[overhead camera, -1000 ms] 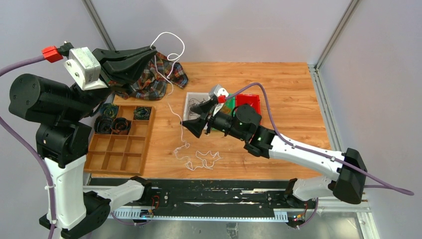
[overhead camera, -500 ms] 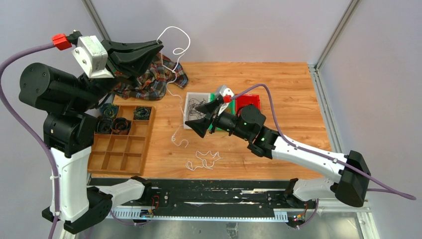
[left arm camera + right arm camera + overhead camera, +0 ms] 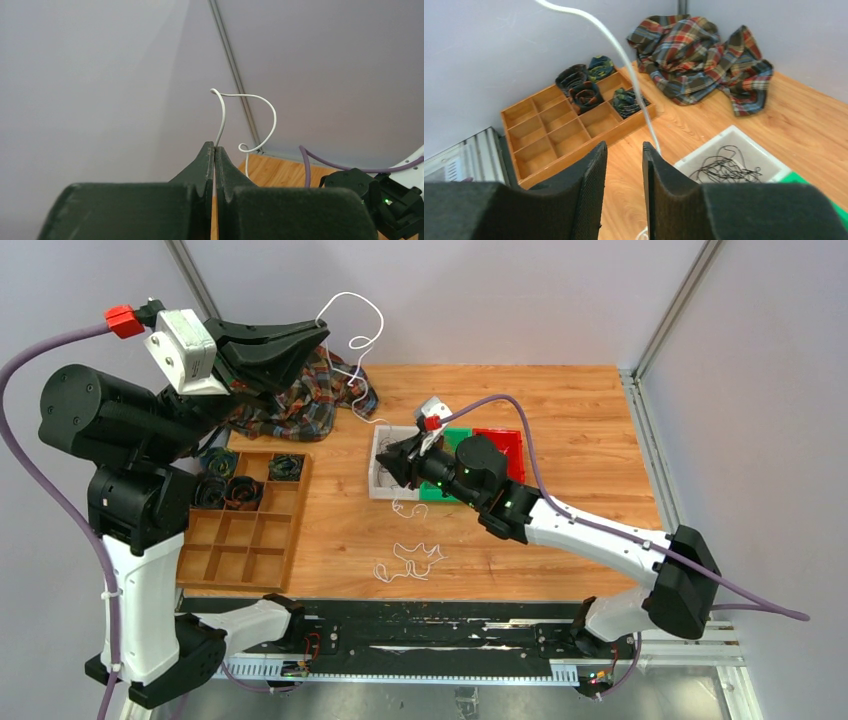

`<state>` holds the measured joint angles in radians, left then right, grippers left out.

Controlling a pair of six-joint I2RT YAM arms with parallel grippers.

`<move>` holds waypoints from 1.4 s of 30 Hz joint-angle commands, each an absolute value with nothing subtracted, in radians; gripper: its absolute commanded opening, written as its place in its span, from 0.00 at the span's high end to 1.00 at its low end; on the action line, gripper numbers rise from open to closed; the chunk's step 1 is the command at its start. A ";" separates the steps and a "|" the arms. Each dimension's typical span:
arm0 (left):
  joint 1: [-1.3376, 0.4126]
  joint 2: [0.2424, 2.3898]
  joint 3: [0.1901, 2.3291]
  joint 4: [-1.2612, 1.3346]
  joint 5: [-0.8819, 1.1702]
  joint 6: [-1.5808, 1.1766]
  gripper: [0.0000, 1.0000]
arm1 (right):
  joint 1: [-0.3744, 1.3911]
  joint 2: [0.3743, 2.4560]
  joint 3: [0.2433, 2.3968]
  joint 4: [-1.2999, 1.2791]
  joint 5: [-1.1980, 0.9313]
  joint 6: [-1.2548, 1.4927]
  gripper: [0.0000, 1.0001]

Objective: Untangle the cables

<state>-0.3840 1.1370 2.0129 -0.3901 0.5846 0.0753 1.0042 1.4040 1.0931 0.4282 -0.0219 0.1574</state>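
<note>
Left gripper pinches a white cable high, left of the white tray; right gripper hovers above that tray, jaws parted, empty. Black cables lie in the tray (a loose white cable lies just nearside). Dark rolls sit in the wooden organizer left of it.

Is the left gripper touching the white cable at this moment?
Touching. The left wrist view shows the left gripper shut on the white cable, which rises straight out from between its closed fingertips.
</note>
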 commanded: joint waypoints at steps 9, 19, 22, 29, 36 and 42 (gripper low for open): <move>-0.392 1.147 2.032 -0.331 0.626 0.022 0.99 | 0.927 1.311 1.022 0.436 0.054 0.184 0.50; -0.447 1.241 2.038 -0.259 0.663 -0.131 1.00 | 0.851 1.285 1.007 0.428 0.146 0.240 0.48; -0.534 1.327 2.088 -0.280 0.627 -0.114 0.99 | 0.810 1.242 0.961 0.490 0.011 0.260 0.45; -0.672 1.483 2.275 -0.391 0.569 -0.008 1.00 | 0.804 1.138 0.846 0.568 -0.139 0.245 0.45; -0.729 1.500 2.270 -0.419 0.540 0.038 1.00 | 0.700 1.122 0.856 0.531 -0.079 0.306 0.99; -0.737 1.511 2.267 -0.417 0.481 0.084 0.99 | 0.559 1.067 0.890 0.500 -0.075 0.329 0.99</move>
